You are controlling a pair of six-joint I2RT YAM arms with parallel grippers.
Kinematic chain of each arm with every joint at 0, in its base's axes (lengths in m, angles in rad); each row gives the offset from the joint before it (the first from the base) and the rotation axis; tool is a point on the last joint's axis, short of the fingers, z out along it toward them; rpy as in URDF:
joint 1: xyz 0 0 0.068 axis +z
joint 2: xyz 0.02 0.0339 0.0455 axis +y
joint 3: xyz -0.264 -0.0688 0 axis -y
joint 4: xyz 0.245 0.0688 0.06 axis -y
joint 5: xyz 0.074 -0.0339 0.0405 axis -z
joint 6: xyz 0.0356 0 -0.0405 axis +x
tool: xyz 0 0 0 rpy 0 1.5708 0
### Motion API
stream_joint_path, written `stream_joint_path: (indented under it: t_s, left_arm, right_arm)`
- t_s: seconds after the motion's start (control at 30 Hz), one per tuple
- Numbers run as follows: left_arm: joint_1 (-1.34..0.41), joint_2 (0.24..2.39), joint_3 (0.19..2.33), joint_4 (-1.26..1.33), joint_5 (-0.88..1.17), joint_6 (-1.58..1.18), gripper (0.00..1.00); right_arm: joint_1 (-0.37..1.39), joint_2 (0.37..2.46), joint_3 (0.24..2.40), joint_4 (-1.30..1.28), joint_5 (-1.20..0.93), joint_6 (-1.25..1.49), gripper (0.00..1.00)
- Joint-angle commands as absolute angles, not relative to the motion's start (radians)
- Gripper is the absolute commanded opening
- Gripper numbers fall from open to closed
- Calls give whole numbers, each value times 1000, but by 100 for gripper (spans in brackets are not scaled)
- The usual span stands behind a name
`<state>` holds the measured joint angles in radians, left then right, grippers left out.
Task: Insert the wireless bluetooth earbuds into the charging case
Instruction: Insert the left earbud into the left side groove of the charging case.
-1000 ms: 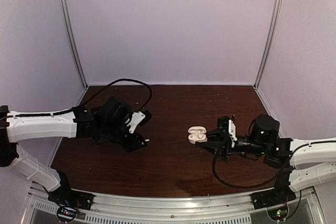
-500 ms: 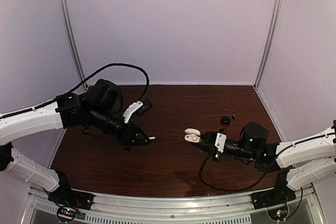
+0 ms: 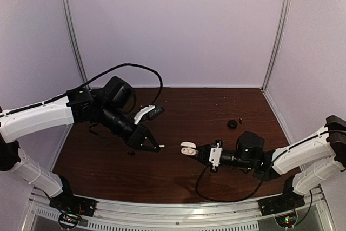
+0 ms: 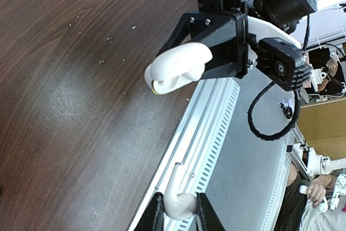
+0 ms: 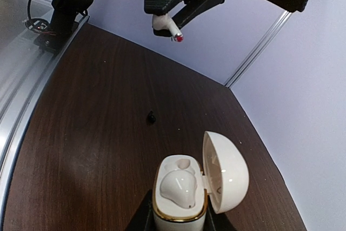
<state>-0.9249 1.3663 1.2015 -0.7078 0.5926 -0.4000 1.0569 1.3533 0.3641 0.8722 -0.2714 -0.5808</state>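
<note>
My right gripper (image 5: 179, 221) is shut on the white charging case (image 5: 180, 205), whose lid (image 5: 227, 170) stands open to the right. One white earbud (image 5: 180, 186) lies in the case; the other socket beside it shows bare. My left gripper (image 4: 180, 210) is shut on a second white earbud (image 4: 181, 198), stem pointing out. In the top view that earbud (image 3: 160, 146) hangs just left of the case (image 3: 187, 148), apart from it, both above the table. A tiny black earbud (image 5: 152, 116) lies on the wood below the left gripper (image 3: 153, 145).
A small black round object (image 3: 232, 124) with a speck beside it lies at the back right of the brown table (image 3: 178, 179). The metal rail (image 3: 178, 209) runs along the near edge. Pale crumbs dot the wood.
The left gripper rose and moved right with its earbud. The right gripper lowered the case and carried it left, so the two now nearly meet.
</note>
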Motion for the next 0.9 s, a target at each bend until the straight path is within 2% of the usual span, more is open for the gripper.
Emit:
stream_joint_path:
  t_s: [0.0, 0.87]
  left_arm:
    - [-925, 1396, 1239, -739, 616, -439, 9]
    - [-926, 1561, 1298, -805, 632, -434, 8]
  right_arm:
    - [1084, 1402, 415, 940, -269, -619, 0]
    - [1163, 1612, 499, 1062, -246, -686, 0]
